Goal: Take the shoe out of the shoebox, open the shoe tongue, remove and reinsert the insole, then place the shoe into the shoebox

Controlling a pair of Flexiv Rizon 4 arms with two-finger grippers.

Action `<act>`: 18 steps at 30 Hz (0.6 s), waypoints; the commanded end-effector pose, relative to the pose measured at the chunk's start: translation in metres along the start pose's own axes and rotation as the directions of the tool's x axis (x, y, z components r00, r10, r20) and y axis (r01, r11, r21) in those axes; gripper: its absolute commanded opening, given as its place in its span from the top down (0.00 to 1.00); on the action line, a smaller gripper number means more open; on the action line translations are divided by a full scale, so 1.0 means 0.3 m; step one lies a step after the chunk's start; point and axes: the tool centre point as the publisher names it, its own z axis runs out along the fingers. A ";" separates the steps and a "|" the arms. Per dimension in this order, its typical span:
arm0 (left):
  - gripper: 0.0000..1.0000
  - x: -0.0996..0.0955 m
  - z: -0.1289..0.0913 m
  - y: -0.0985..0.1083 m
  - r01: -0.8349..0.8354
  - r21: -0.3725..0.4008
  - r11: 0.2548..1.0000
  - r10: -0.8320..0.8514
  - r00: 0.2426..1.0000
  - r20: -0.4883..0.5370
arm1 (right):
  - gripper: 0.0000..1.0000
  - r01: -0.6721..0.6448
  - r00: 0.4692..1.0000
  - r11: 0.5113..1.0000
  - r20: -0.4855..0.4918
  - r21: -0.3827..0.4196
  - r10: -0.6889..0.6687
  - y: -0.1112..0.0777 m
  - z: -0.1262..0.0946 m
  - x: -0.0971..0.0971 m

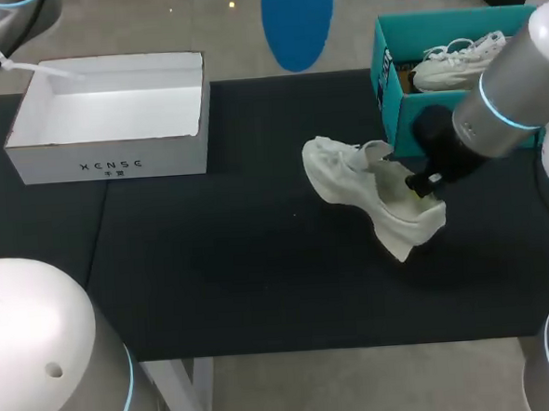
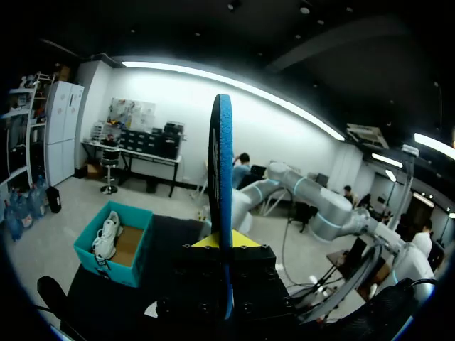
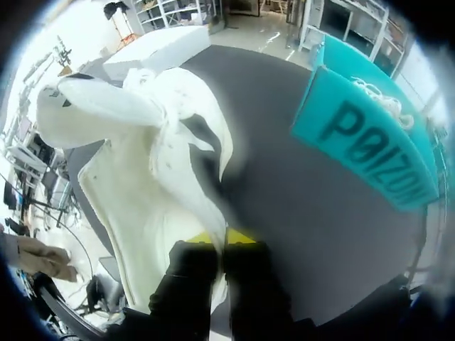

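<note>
One white shoe (image 1: pixel 372 195), tilted on black table (image 1: pixel 260 281), collar pinched between the closed fingers of right gripper (image 1: pixel 415 186). One blue insole (image 1: pixel 297 18), raised above the table, clamped edge-on in left gripper (image 2: pixel 224 243).

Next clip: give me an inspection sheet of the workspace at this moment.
Surface: black table, dark cover.
Job's things: cream shoe tilted, near the teal box; blue insole held up off the table; white box open, at the left.
Shoebox: teal box at the right, a white sneaker inside.
Grippers: left gripper, jaws shut on the insole; right gripper, jaws shut on the shoe's opening edge.
Cables: thin white strap above the white box's corner.
Surroundings: nothing seen reaching over the table.
</note>
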 end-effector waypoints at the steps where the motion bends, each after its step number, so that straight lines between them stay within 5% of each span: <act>1: 1.00 -0.004 0.000 -0.001 -0.001 -0.001 1.000 0.001 1.000 -0.003 | 1.00 -0.789 0.609 0.567 -0.180 -0.237 0.773 -0.016 0.002 0.000; 13: 1.00 -0.004 0.000 -0.001 -0.001 -0.001 1.000 0.001 1.000 -0.003 | 1.00 -0.789 0.609 0.567 -0.180 -0.237 0.773 -0.016 0.002 0.000; 18: 1.00 -0.004 0.000 -0.001 -0.001 -0.001 1.000 0.001 1.000 -0.003 | 1.00 -0.771 0.632 0.605 -0.129 -0.200 0.764 -0.070 0.041 0.053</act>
